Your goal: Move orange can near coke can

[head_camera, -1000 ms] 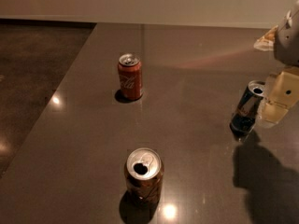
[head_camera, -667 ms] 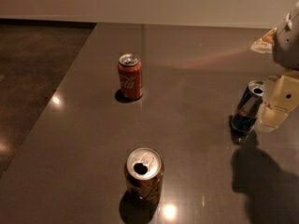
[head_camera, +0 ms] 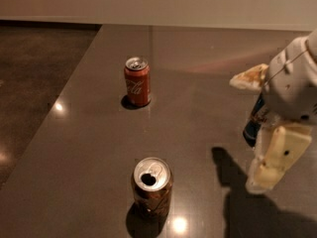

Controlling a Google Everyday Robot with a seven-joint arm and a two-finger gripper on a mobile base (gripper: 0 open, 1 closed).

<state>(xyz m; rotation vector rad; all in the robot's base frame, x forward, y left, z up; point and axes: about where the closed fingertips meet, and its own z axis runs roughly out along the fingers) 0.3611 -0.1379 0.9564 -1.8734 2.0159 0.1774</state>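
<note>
The orange can (head_camera: 151, 188) stands upright near the front of the dark table (head_camera: 84, 133), its silver top and dark drinking hole facing up. The coke can (head_camera: 137, 82), red with white script, stands upright farther back, well apart from it. My gripper (head_camera: 248, 132) hangs at the right edge of the view, above the table and to the right of both cans. It is open and empty, one pale finger (head_camera: 246, 78) pointing left and the other finger (head_camera: 276, 157) pointing down.
A slim dark blue can (head_camera: 251, 125) stands behind the gripper, mostly hidden by it. The table's left edge runs diagonally beside a dark speckled floor (head_camera: 34, 73). A pale wall (head_camera: 158, 4) lies beyond the table's far edge.
My gripper has moved left and toward the front, and it now covers most of the slim blue can. The orange can and the coke can have not moved.
</note>
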